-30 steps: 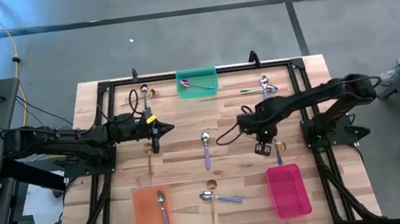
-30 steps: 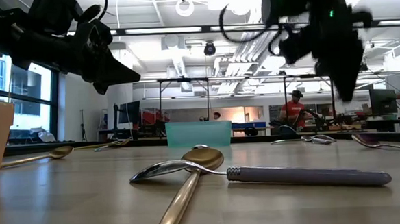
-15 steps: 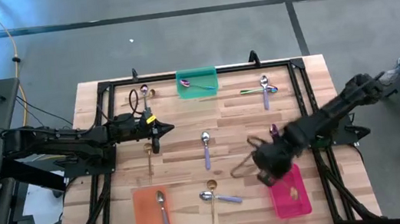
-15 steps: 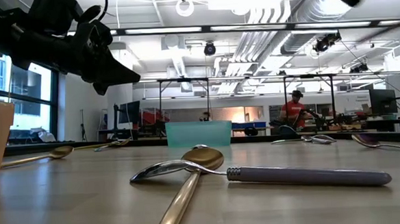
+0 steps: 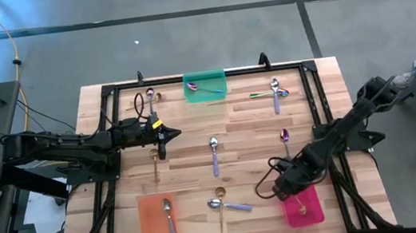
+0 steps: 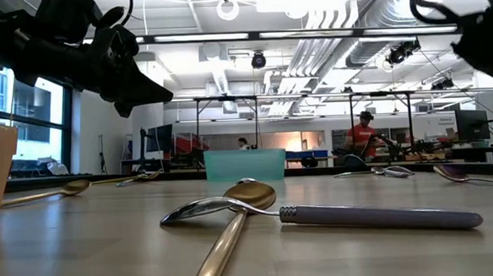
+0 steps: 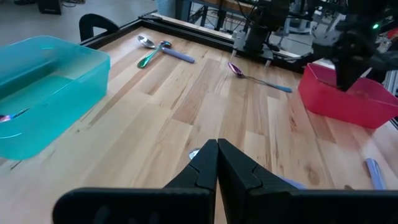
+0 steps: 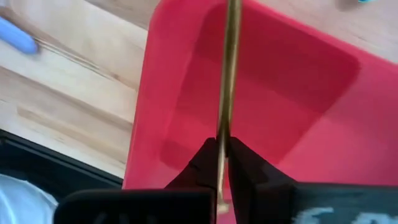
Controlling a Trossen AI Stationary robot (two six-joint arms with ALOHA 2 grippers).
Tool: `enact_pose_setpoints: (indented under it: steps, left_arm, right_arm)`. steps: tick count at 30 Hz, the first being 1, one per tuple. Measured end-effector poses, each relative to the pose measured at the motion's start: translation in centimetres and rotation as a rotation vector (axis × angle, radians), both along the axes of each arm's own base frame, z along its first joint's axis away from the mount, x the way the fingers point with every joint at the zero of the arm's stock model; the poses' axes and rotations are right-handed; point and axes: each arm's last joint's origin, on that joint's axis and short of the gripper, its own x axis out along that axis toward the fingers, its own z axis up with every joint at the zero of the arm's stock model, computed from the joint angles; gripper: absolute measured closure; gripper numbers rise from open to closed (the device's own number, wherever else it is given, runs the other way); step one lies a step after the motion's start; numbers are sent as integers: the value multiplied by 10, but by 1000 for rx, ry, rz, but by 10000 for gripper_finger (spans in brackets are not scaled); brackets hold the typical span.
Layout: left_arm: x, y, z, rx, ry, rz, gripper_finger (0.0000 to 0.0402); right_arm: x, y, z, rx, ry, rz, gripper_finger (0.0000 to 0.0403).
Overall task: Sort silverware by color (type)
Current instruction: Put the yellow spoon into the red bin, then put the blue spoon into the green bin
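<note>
Pale, plank-grained wooden table (image 5: 241,124) inside a black metal frame. Right gripper (image 8: 222,163) hangs over the glossy pink rectangular plastic tray (image 5: 301,210) at the near right corner, its dark fingers pinched on the thin rod-like handle of a gold spoon (image 8: 231,74); the shaft runs straight out from the fingertips above the tray's smooth floor. Left gripper (image 7: 216,163) waits above the left-centre of the table, its wedge-shaped black fingers pressed together on nothing. Translucent teal plastic tray (image 5: 205,85) at the far edge holds one iridescent spoon (image 5: 206,88). Flat orange tray (image 5: 159,221) at near left holds a silver spoon with a lavender handle (image 5: 169,218). Loose on the wood: a lavender-handled silver spoon (image 5: 214,155) mid-table; another (image 5: 229,204) near the front edge, touching a slim gold spoon (image 5: 220,205); a purple-bowled spoon (image 5: 284,140) just beyond the right gripper; a crossed pair (image 5: 272,90) at far right; a gold spoon (image 5: 155,164) just below the left gripper.
</note>
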Motion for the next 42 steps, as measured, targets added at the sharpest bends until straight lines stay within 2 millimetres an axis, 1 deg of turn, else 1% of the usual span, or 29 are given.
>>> enact_pose_setpoints:
  steps: [3,10,12,16,18,21,23,25,27,29,32,33,35,38,42]
  left_arm:
    - [0,0,0,-6,0,2,401]
    - [0,0,0,-6,0,2,401]
    - [0,0,0,-6,0,2,401]
    - [0,0,0,-13,2,3,402]
    - [0,0,-1,-23,10,5,401]
    - [-1,0,-3,-6,33,-1,401]
    - [-1,0,-4,-4,44,-2,401]
    - [-1,0,-4,-3,42,-2,402]
    - [-1,-1,-4,8,44,-9,401]
    - [-1,-1,-4,16,46,-12,401]
    - [-3,-1,-6,19,21,-11,401]
    - [-5,-2,-9,19,5,-11,401]
    - [-9,-2,-13,11,-32,-5,401]
    - [-14,-2,-17,-9,-78,5,401]
    - [-16,-2,-20,-31,-90,9,402]
  right_arm:
    - [-3,-2,-9,12,-5,4,403]
    - [-5,-2,-15,31,-10,54,397]
    - [-5,-1,-14,52,-13,77,386]
    - [-6,0,-13,90,-2,118,345]
    - [-7,-1,-11,103,-11,139,324]
    - [-8,-3,-2,124,-57,167,300]
    - [-10,-6,6,138,-96,172,294]
    - [-12,-12,16,137,-141,157,298]
    - [-13,-20,24,101,-204,149,315]
    - [-14,-30,31,53,-270,158,340]
    - [-11,-48,40,-27,-370,200,385]
    - [-9,-55,42,-57,-405,218,394]
    - [-4,-73,46,-113,-464,243,396]
    - [4,-103,48,-217,-522,287,393]
    - [8,-150,45,-373,-536,371,401]
